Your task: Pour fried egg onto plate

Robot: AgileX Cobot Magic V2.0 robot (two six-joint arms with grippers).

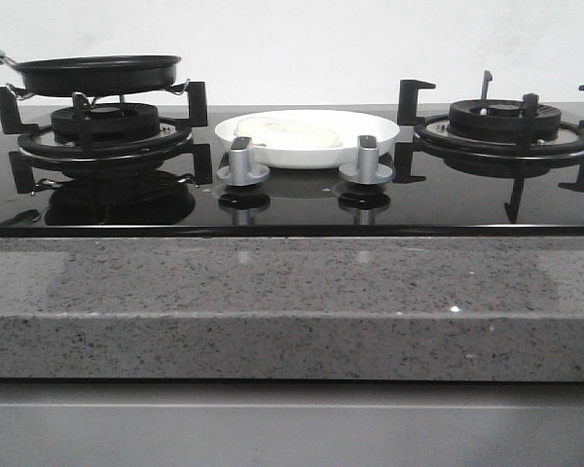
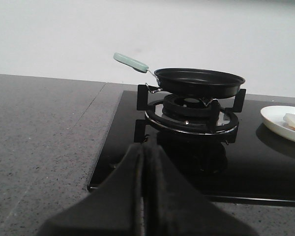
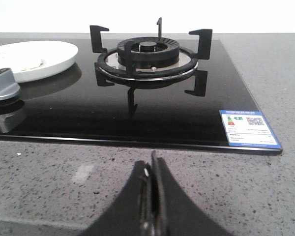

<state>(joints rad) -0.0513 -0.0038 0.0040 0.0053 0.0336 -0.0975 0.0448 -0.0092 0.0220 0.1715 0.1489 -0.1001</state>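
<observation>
Front view, fried egg: pale patty [image 1: 284,132] lies flat in the plate [image 1: 370,136], centre of the frame, slightly left of the plate's middle.
Plate position: on the black glass hob [image 1: 292,199], between the two burners, just behind the two silver knobs [image 1: 243,163].
Frying pan: black pan [image 1: 95,74] sits on the left burner grate [image 1: 102,131], upper left of the frame; no egg visible in it, though its interior is mostly hidden at this angle. Mint handle [image 2: 131,62] points toward the upper left in the left wrist view.
Task state (judgement): egg on plate, pan back on grate; pour looks complete.
Left gripper: fingers pressed together [image 2: 143,196], nothing between them, at the bottom centre of the left wrist view over the grey counter [image 2: 44,147].
Right gripper: fingers together [image 3: 152,206], holding nothing, bottom centre of the right wrist view.
Key relation: pan lies straight ahead of the left gripper, well apart; plate shows at the right edge of that view [image 2: 275,120]. Left arm is nearer the pan; plate sits upper left of the right wrist view [image 3: 64,56].
Pan long axis: from handle, upper left, to bowl, right of it, left wrist view.
Right burner: bare grate [image 3: 150,54].
Writing: blue-bordered sticker [image 3: 247,128] on the hob's corner, lower right of the right wrist view, with QR code; text too small to read. No brand legible.
</observation>
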